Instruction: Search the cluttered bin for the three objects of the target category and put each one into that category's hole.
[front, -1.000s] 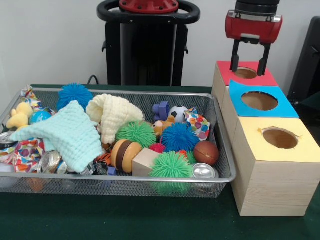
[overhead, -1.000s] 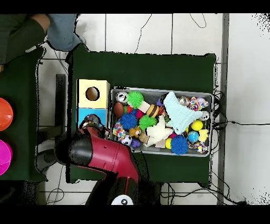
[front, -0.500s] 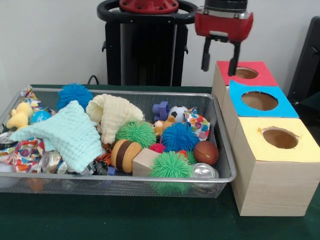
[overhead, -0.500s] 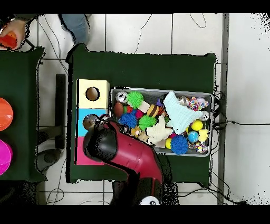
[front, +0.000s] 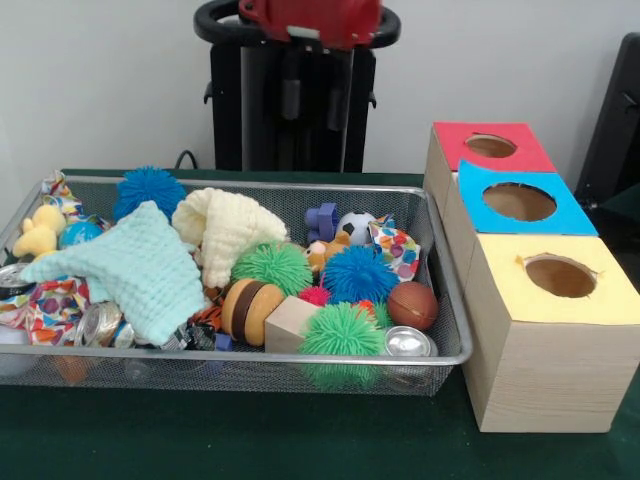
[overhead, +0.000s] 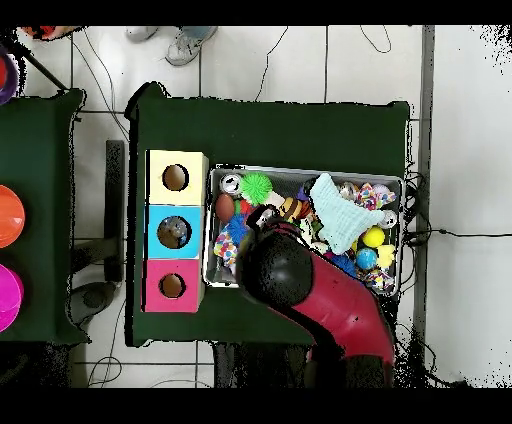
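Wire-mesh metal bin (front: 445, 300); knitted cloths (front: 140, 265); spiky rubbery balls (front: 343, 330); shiny cans (front: 408, 342); wood-grain boxes (front: 540, 385).

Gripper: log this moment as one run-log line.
gripper: open, empty | above wire bin | holes: none being fed

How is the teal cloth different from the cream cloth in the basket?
The teal cloth is mint blue-green; the cream cloth is pale yellow-white. In the front view the teal cloth spreads out wide and flat toward the basket's near rim, while the cream cloth is bunched into a hump farther back. The teal cloth looks bigger as it lies. Both look soft and bumpy, and they touch each other.
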